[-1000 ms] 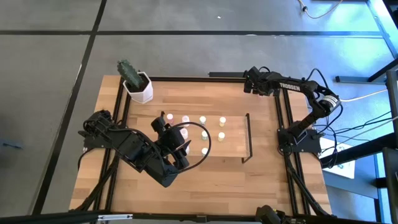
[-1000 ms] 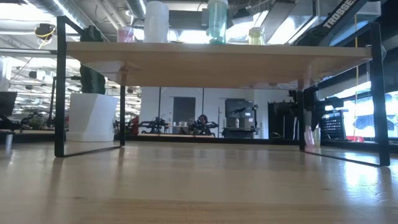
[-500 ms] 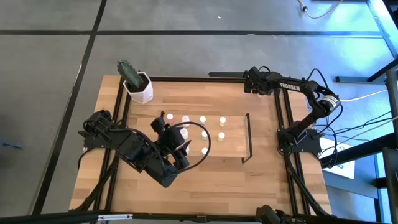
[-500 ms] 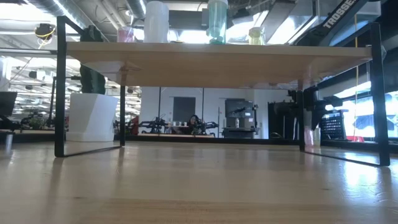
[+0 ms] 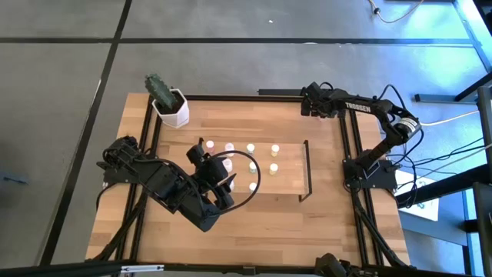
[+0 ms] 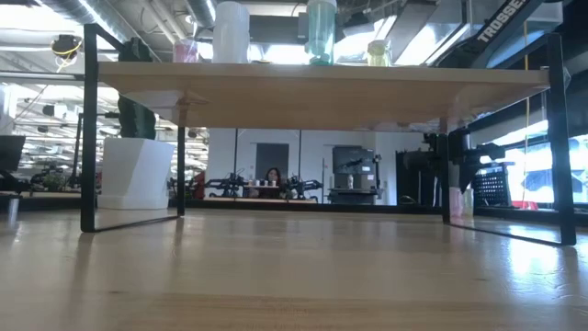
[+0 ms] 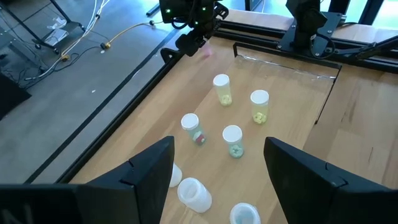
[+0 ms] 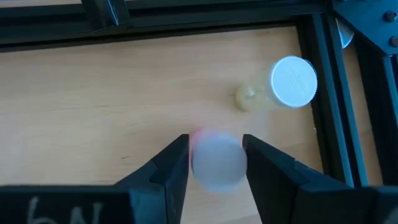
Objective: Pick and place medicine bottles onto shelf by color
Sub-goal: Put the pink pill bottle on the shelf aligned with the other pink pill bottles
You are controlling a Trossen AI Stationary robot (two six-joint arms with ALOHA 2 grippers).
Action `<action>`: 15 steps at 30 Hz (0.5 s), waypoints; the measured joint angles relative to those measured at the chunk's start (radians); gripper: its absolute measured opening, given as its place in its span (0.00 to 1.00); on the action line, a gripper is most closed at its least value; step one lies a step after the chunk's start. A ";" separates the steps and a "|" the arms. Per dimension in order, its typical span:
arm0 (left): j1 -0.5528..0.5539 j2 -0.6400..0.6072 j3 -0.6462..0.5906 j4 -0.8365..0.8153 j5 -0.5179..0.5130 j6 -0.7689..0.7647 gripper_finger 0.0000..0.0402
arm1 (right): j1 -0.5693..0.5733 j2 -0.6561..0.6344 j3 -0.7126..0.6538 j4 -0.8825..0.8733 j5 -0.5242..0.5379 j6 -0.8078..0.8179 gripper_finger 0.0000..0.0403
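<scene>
On the shelf [image 5: 288,181], the light-wood board with black end frames standing mid-table, several medicine bottles [image 5: 250,148] already stand in loose rows; the high view shows about nine pale caps, and the left wrist view sorts some by colour: two yellow bottles [image 7: 222,89] side by side toward the far end frame, then two pale green bottles side by side, one with some red inside, with more caps close under the camera whose colours I cannot tell. So I judge the sorting well under way but not finished, since at least two bottles remain off the shelf at the table's far right corner. There the right gripper [image 8: 216,160] reaches down with its fingers apart around a blurred pink-tinged bottle [image 8: 216,163], not visibly clamped on it, while a yellowish bottle with a white cap [image 8: 292,82] stands just beside the black table frame [image 8: 323,93]. That frame rail leaves little room on that side (the gripper's outer finger works close to the corner), so a clean lift likely calls for going straight up before crossing to the shelf. The left gripper [image 7: 217,168] hovers over the shelf's near-left part, fingers spread wide and holding nothing, directly above placed bottles, which crowds that end. Open board remains toward the right end frame. A white hexagonal pot [image 5: 172,112] with a cactus stands at the far left corner, well apart from both arms.
</scene>
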 joint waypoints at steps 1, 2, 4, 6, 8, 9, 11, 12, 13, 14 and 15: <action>0.000 0.000 0.000 0.000 0.000 0.000 0.60 | 0.000 0.000 0.000 0.000 0.000 0.000 0.38; 0.000 0.000 0.000 0.000 0.000 0.000 0.60 | 0.000 0.000 0.000 0.000 0.000 0.000 0.38; 0.000 0.000 0.000 0.000 0.000 0.000 0.60 | 0.000 0.000 0.000 0.000 -0.001 0.000 0.38; -0.001 0.000 0.000 0.000 0.000 0.000 0.60 | 0.000 0.000 0.000 0.000 -0.001 0.000 0.38; -0.003 0.000 0.000 0.000 0.000 0.000 0.60 | 0.000 0.000 0.000 0.000 0.000 0.000 0.38; -0.003 0.000 0.000 0.000 0.000 0.000 0.60 | 0.000 0.000 0.000 0.000 0.000 0.000 0.38; -0.003 0.000 0.000 0.000 0.000 0.000 0.60 | 0.000 0.000 0.000 0.000 0.000 0.000 0.36; -0.003 0.000 0.000 0.000 0.000 0.000 0.60 | 0.000 0.000 0.000 0.000 0.000 0.000 0.35; -0.003 0.000 0.000 0.000 0.000 0.000 0.60 | 0.000 0.000 0.000 0.000 0.000 0.000 0.34; -0.003 0.000 0.000 0.000 0.000 0.000 0.60 | 0.000 0.000 0.000 0.000 0.000 0.000 0.32; -0.003 0.000 0.000 0.000 0.000 0.000 0.60 | 0.000 0.000 0.000 0.000 -0.001 0.000 0.31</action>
